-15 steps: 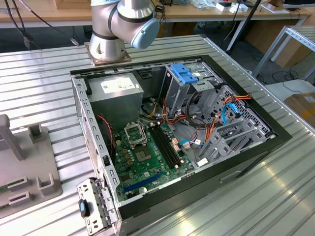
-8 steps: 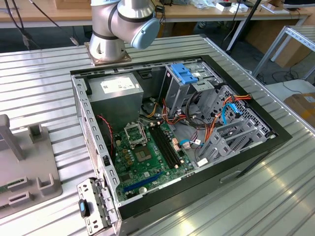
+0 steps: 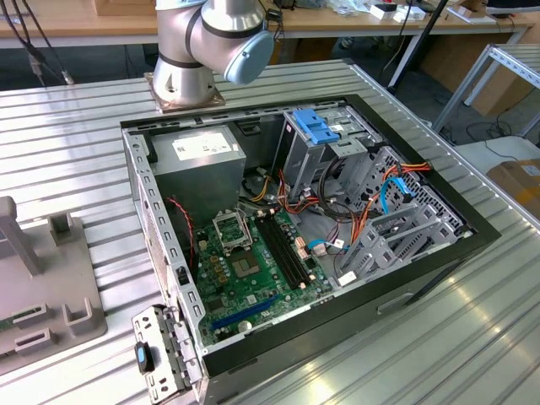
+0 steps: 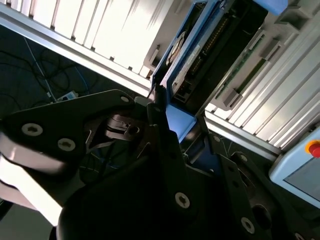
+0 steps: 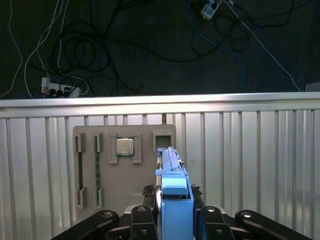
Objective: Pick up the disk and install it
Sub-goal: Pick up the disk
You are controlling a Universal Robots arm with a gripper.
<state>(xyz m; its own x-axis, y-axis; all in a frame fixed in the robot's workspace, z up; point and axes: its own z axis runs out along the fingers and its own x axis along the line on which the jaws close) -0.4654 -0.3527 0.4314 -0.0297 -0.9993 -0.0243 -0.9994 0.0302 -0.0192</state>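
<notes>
**Blue-framed disk, clamped in gripper**

Blue-and-silver disk (image 5: 172,172) stands on edge in the first wrist view, pinched between the black fingers (image 5: 141,217) of the gripper (image 5: 174,202). Behind it, a grey tray (image 5: 125,182) on the ribbed metal table (image 5: 250,165) holds a chip (image 5: 125,146). In the exterior view, an open computer case (image 3: 354,308) lies on its side with a green motherboard (image 3: 253,261) and a blue tab (image 3: 316,125).

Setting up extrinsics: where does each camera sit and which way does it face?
Exterior view: off the arm, high over the table, looking down into the open computer case; the arm's base shows.
First wrist view: looks along the claw over the fixture tray to the table edge; claw links show.
Second wrist view: tight behind the claw's black links, facing the table.
Shared: both wrist views show the disk in the claw.
</notes>
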